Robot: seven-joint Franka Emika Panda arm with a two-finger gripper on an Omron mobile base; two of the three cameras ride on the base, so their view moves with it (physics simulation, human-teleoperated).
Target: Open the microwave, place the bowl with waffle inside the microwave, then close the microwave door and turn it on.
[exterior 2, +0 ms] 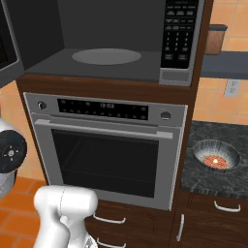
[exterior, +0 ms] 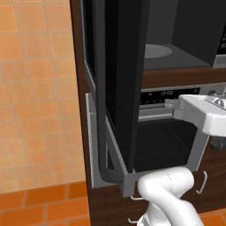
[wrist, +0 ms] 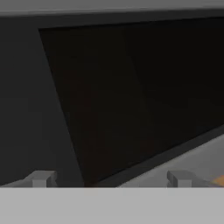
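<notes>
Right base view: bowl (exterior 2: 216,156) with waffle on counter; hand view: gripper (wrist: 110,178) wide open, empty, facing microwave door (wrist: 131,96).

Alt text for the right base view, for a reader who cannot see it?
The microwave stands open above the silver oven, its turntable bare. The bowl with the waffle sits on the dark counter to the right.
</notes>
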